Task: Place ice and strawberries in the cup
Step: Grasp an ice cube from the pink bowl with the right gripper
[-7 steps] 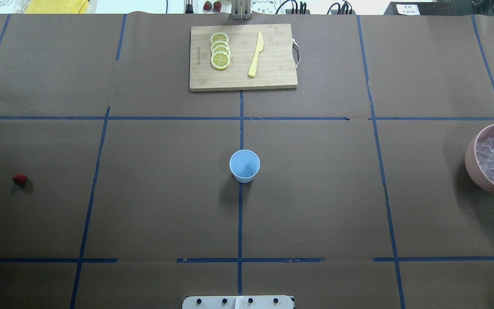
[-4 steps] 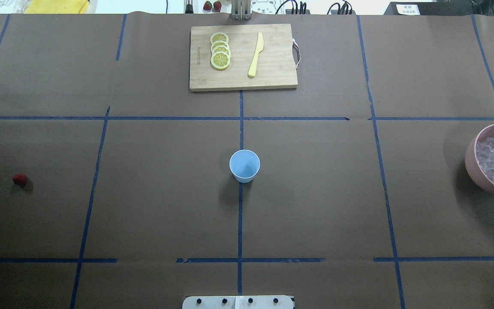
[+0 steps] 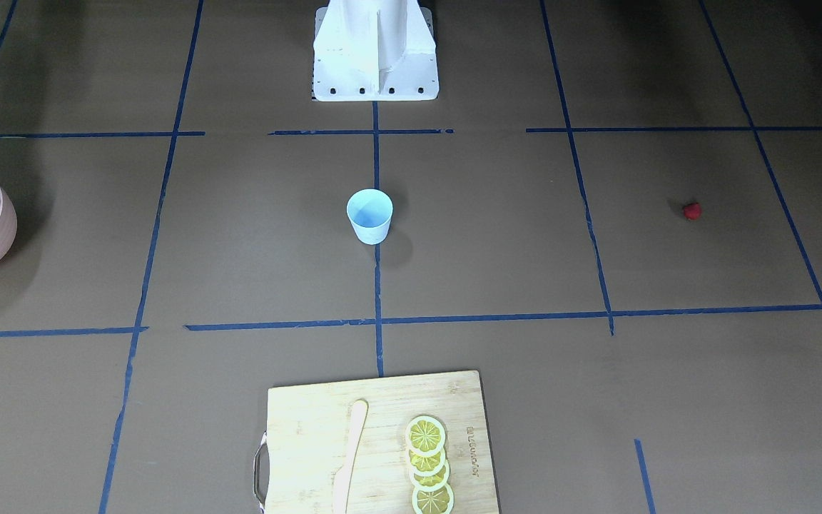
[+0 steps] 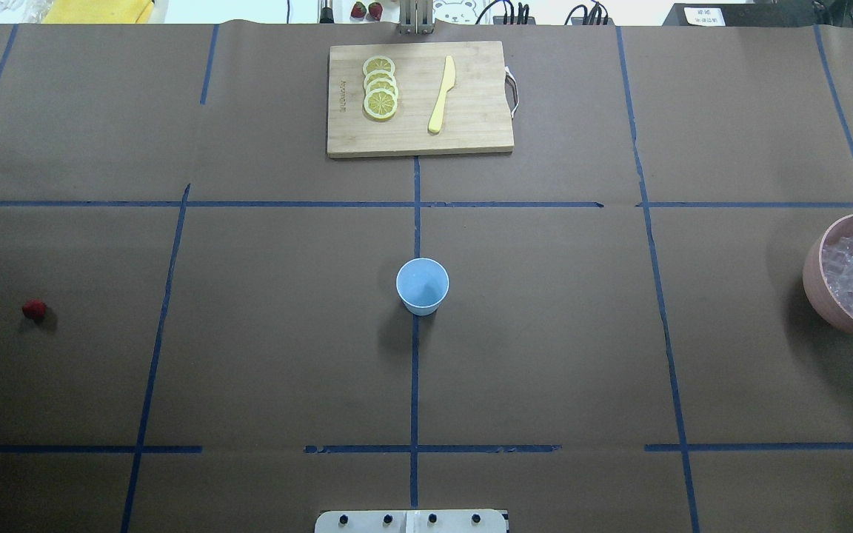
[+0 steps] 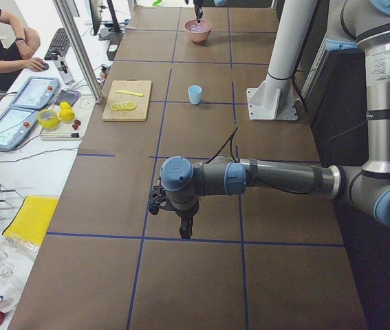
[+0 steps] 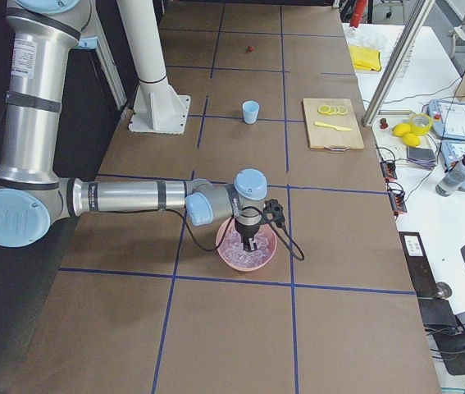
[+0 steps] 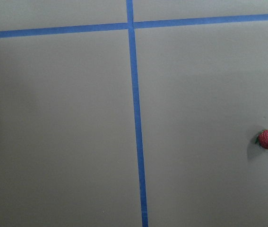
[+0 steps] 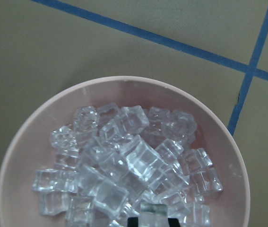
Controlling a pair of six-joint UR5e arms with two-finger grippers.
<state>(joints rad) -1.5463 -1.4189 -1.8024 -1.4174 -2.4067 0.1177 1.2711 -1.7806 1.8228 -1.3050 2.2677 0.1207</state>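
1. The cup (image 4: 422, 287) is small, pale blue and without a handle, wider at the rim. It stands upright at the middle of the counter (image 4: 545, 333), and nothing shows inside it.
2. One strawberry (image 4: 34, 310), tiny and bright red, lies on the counter far out on the robot's left of the cup.
3. The ice (image 8: 124, 165) is clear, glassy cubes heaped in one pink bowl (image 8: 124, 92), far out on the robot's right of the cup. There are too many to count, several dozen at a guess.
4. Beyond the cup, away from the robot, lies one wooden board (image 4: 471, 126). On it are four overlapping lemon slices (image 4: 380, 89) and one yellow knife (image 4: 442, 94).
5. The left claw (image 5: 186, 229) points down over the counter on the strawberry's side of the cup. I cannot tell how wide it stands.
6. The right claw (image 6: 251, 244) is down in the bowl among the cubes. Only dark tips peek in at the bottom edge of its wrist view, but it most likely grips one.
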